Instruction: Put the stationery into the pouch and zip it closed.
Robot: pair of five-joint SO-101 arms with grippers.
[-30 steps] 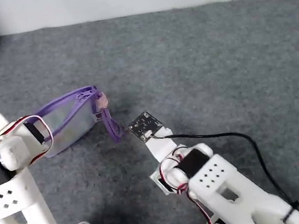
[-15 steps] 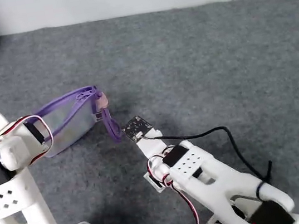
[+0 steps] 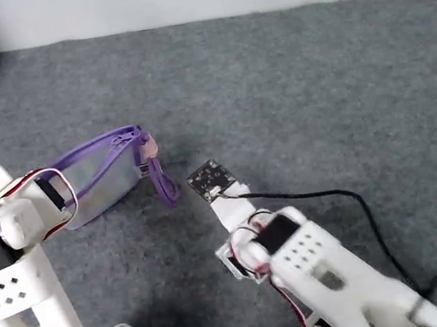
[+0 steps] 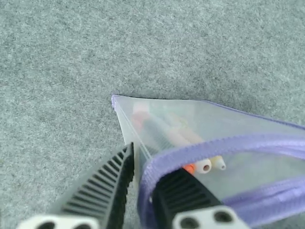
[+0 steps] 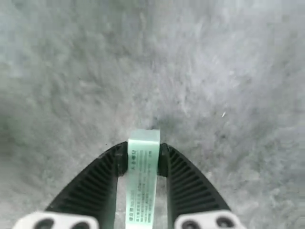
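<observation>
Backs off a little from the pouch [image 3: 101, 177] with the right arm [image 3: 316, 268], compared with half a second ago.

From high up: see-through pouch with a purple zip edge, held up over the grey table [image 3: 313, 83], one end tucked by the left arm [image 3: 12, 268].

From the left wrist: left gripper [image 4: 143, 164] squeezed tight on the pouch near its corner, purple edge between the black fingers. Pens [image 4: 164, 133] inside, ends near the two purple edges.

From the right wrist: right gripper [image 5: 143, 153] pinched on a pale green piece [image 5: 142, 191] with a label, over the grey table.
</observation>
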